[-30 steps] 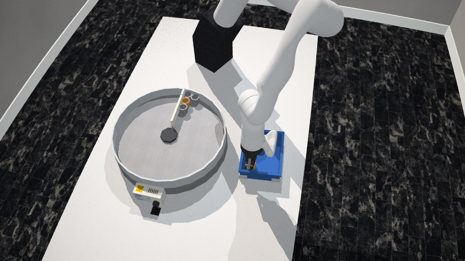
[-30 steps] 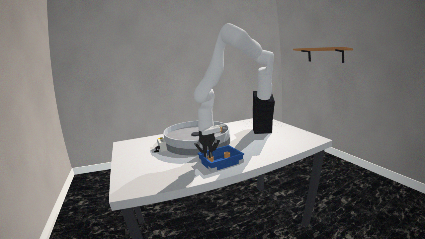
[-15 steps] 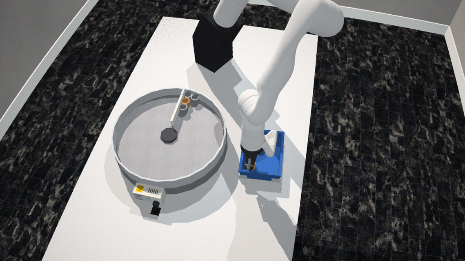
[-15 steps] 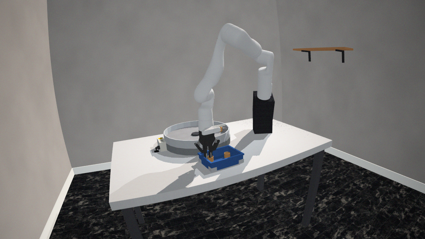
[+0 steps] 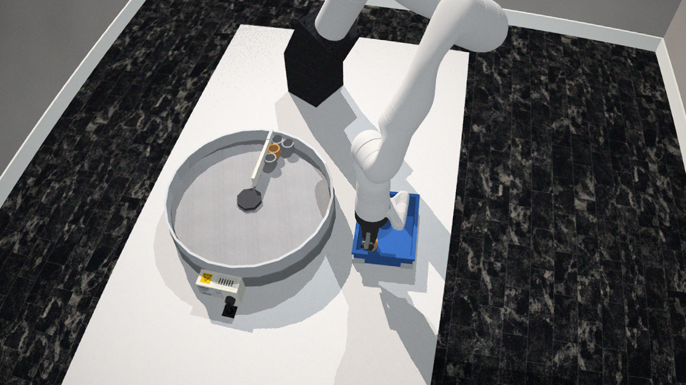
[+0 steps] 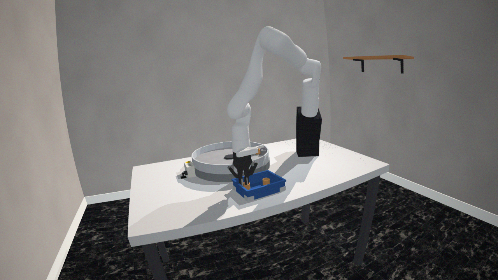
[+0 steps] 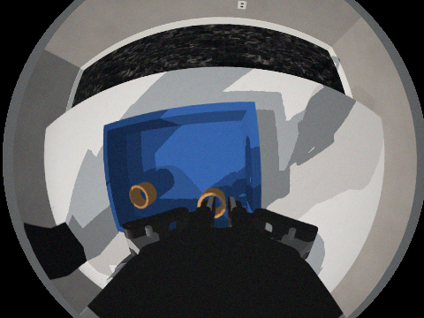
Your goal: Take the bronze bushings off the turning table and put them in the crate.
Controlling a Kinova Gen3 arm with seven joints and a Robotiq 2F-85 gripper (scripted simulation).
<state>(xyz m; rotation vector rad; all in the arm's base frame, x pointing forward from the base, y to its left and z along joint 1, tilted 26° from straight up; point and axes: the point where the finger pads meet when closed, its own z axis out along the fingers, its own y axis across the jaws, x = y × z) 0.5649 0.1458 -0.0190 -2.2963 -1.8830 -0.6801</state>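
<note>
Dark marbled floor (image 5: pixel 577 207) (image 6: pixel 278 240) (image 7: pixel 212 44) surrounds the white table (image 5: pixel 124 349) (image 6: pixel 167 209) (image 7: pixel 353 168). From the top, the turning table (image 5: pixel 331 212) (image 6: pixel 212 167) is near the left edge, and the crate (image 5: pixel 401 243) (image 6: pixel 268 190) (image 7: pixel 199 141) is near the right edge. By the turning table's upper rim, right of a pale bar (image 5: pixel 258 163), one bronze bushing (image 5: pixel 278 154) (image 6: pixel 258 151) stands among three steel bushings (image 5: pixel 269 165). The arm (image 5: pixel 417 88) (image 6: pixel 255 69) covers part of the crate, its upper end cut off by the frame; at the crate's lower left corner the gripper (image 5: pixel 368 242) (image 6: pixel 243 182) (image 7: pixel 221 204) hides most of a second bronze bushing (image 5: pixel 375 244) (image 6: pixel 247 185) (image 7: pixel 200 203). In the exterior view, this second one is low at the crate's near corner, partly behind the wall, and a third bronze bushing (image 6: pixel 265 181) (image 7: pixel 150 193) is farther inside. The bushings on the turning table are tiny, half hidden by rim and arm. In the wrist view, the third lies toward the crate's lower left corner; black gripper parts cover the bottom edge. The fingers stand slightly apart, one overlapping the second bushing's opening; whether they grip its wall cannot be told.
</note>
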